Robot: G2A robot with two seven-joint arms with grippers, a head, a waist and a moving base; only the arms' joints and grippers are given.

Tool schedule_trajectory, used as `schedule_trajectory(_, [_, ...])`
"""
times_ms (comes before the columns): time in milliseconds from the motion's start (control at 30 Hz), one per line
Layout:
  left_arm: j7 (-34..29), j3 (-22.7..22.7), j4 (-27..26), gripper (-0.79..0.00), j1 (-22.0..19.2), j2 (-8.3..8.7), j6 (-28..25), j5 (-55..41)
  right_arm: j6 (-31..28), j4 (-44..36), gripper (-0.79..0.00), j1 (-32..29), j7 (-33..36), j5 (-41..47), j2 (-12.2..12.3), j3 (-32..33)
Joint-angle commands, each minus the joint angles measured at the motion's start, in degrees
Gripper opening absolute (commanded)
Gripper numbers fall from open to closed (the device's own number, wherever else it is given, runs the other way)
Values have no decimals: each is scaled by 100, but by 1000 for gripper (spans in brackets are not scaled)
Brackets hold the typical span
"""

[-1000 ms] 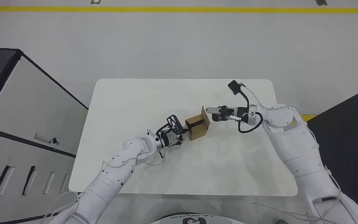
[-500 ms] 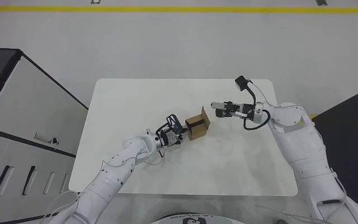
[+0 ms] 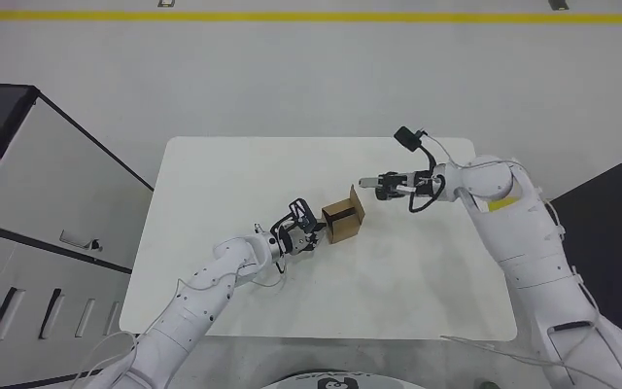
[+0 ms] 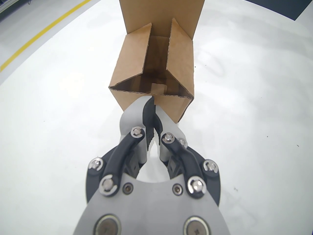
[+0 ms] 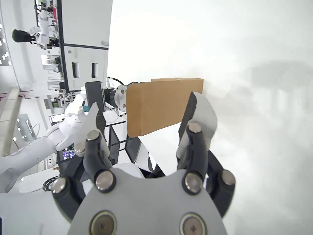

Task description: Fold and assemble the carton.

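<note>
One carton point(image 3: 340, 220) of brown corrugated board, a squat box with raw fluted edges, stands near the middle of the smooth white worktop point(image 3: 243, 175). Its top is open: two short flaps tilt inward and one tall flat flap stands upright on the side away from the left arm. Since a second ago the carton and the left arm have kept their places, while the right gripper point(image 3: 367, 183) has shifted a little and begun to close. The left gripper point(image 4: 152, 101) has its fingers shut together against the outside of the carton's near wall. The right fingers are spread wide and hold nothing, just beside the tall flap; whether they touch it cannot be told
</note>
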Motion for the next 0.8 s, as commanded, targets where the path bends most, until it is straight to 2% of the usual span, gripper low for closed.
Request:
schedule_trajectory(0, [0,0,0,-785,0,0,0,0,10,14,-449,75,-2,-104,-14,-105])
schedule_trajectory(200, [0,0,0,-785,0,0,0,0,-50,-6,-496,152,-16,-305,-27,-276])
schedule_trajectory(533, [0,0,0,-785,0,0,0,0,-153,-96,-462,226,180,-548,-15,-451])
schedule_trajectory(700, [0,0,0,-785,0,0,0,0,-99,-195,-514,341,278,-778,-26,-606])
schedule_trajectory(767, [0,0,0,-785,0,0,0,0,-86,-244,-502,392,325,-844,-34,-677])
